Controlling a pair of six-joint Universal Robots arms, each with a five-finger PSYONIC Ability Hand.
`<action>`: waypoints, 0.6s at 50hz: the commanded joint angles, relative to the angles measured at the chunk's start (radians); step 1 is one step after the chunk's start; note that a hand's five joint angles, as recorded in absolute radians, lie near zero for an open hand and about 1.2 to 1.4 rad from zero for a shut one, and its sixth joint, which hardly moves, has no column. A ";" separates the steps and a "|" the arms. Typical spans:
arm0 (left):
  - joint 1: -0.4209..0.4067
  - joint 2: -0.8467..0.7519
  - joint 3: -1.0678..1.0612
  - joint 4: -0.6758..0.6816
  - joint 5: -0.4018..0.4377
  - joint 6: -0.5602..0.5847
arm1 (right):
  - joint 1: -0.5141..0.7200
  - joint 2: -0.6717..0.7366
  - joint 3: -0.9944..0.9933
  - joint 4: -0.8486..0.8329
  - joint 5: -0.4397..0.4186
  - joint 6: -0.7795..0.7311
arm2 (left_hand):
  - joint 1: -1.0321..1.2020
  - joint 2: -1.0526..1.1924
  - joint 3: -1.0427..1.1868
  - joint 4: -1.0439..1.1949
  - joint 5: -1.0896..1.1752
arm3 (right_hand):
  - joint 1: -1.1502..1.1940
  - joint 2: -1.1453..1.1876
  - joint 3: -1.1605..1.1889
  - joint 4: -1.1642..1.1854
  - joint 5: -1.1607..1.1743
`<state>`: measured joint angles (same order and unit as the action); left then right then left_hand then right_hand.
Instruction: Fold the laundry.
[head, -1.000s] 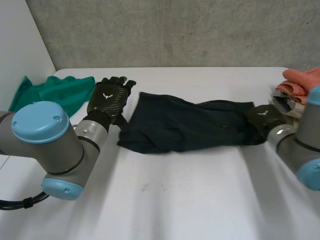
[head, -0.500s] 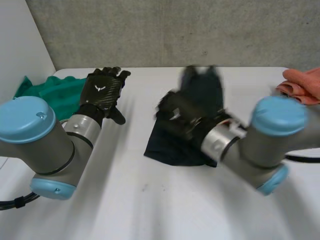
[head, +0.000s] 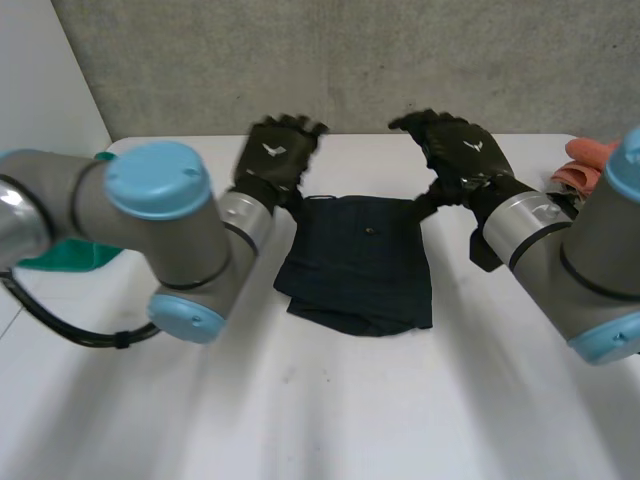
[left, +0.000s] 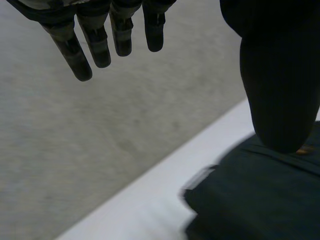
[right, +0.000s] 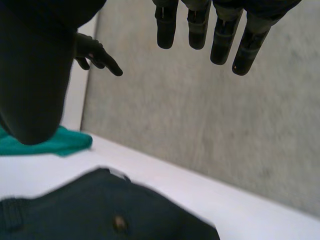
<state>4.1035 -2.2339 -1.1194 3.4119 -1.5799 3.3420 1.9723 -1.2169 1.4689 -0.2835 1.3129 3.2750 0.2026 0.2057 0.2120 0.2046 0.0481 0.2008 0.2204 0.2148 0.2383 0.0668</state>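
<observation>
Both arms reach across the white desk (head: 300, 400), left hand (head: 272, 160) and right hand (head: 462, 152) lifted, fingers spread and empty, above the far corners of the dark garment (head: 362, 262), apparently folded, lying mid-desk.

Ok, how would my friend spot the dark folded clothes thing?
On the white table before the grey concrete wall, look at the middle. A dark navy folded cloth garment lies there, with a small button on top. The bunched green cloth and orange cloth sit at the table's sides.
</observation>
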 joint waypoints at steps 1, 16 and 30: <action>-0.049 -0.196 0.168 -0.132 0.066 0.008 | -0.023 0.273 -0.269 0.312 0.016 -0.149 | 0.034 0.031 0.025 0.032 0.014 | -0.026 -0.046 -0.040 -0.064 -0.067; -0.034 -0.337 0.336 -0.379 0.000 0.166 | 0.002 0.545 -0.515 0.480 0.120 -0.365 | 0.037 0.034 0.028 0.035 0.017 | -0.026 -0.046 -0.040 -0.064 -0.067; -0.020 0.002 0.161 -0.379 0.110 0.082 | 0.007 0.160 -0.165 0.184 0.161 -0.420 | -0.004 -0.007 -0.013 -0.006 -0.024 | -0.026 -0.046 -0.040 -0.064 -0.067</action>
<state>4.0710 -2.4119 -0.8376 3.0200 -1.5590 3.4865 1.9761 -0.8801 1.0827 0.0946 1.4690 2.8609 0.2027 0.2057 0.2120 0.2047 0.0479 0.1770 0.2204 0.2033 0.2383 0.0582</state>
